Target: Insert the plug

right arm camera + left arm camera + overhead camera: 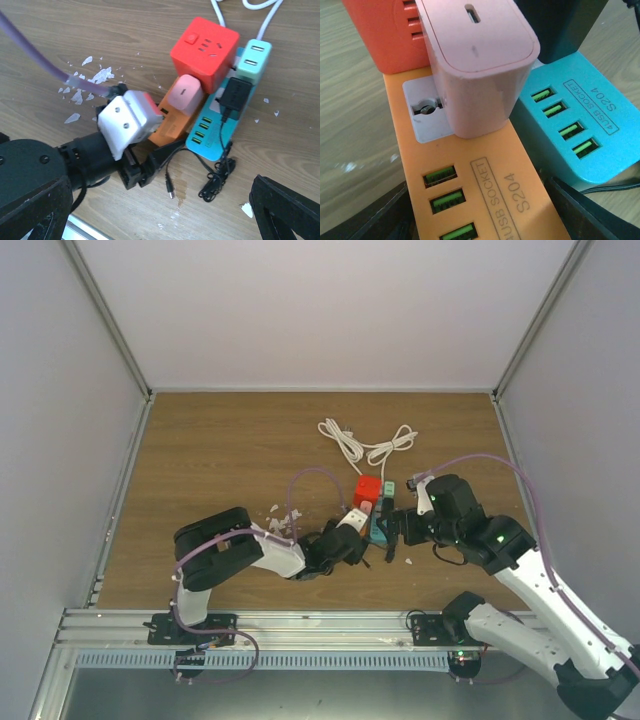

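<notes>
Holding the orange power strip [485, 200] with the pink plug [480, 65] on it.
We see the left gripper [152, 165] partly closed, a finger against each long side of the strip's near end. The plug stands upright over the white socket [422, 112] at the far end, just beside the red cube socket [205, 50]; we cannot tell whether it is fully seated. The teal strip [580, 125] lies alongside on the right. The right gripper [398, 532] hovers there, jaws wide, holding nothing.
</notes>
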{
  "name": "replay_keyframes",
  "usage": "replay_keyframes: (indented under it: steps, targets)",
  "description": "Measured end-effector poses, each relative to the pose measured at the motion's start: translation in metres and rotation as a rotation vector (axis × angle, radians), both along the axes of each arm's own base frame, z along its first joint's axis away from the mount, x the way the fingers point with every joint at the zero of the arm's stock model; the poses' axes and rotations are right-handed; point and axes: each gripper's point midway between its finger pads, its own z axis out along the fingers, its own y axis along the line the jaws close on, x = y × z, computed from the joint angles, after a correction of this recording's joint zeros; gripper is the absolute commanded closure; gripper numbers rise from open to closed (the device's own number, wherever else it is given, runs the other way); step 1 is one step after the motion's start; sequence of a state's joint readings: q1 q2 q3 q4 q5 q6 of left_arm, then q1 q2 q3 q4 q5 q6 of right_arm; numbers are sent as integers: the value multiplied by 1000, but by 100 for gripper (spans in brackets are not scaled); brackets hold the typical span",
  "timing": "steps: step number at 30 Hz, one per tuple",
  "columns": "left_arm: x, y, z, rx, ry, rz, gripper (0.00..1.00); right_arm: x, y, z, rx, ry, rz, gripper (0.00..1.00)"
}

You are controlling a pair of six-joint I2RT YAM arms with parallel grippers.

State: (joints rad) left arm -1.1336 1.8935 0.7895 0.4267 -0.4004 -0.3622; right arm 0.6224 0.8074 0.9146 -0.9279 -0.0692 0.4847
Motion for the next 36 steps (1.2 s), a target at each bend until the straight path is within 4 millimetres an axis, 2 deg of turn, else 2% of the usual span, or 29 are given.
replay_keyframes:
  steps: [11,19,24,28,36]
  targets:
    - [19,-50,2,-37,-24,-142,29,-1,-6,9,10,-43,-20,0]
    - [34,-89,5,-46,-32,-255,23,0,-22,12,-8,-71,-101,0]
    - [46,-119,14,-88,-20,-258,16,1,-30,13,-13,-76,-153,0]
    - [51,-134,22,-143,11,-243,10,2,-32,13,-15,-75,-165,0]
    - [67,-162,23,-201,69,-201,2,2,-34,12,-17,-72,-180,0]
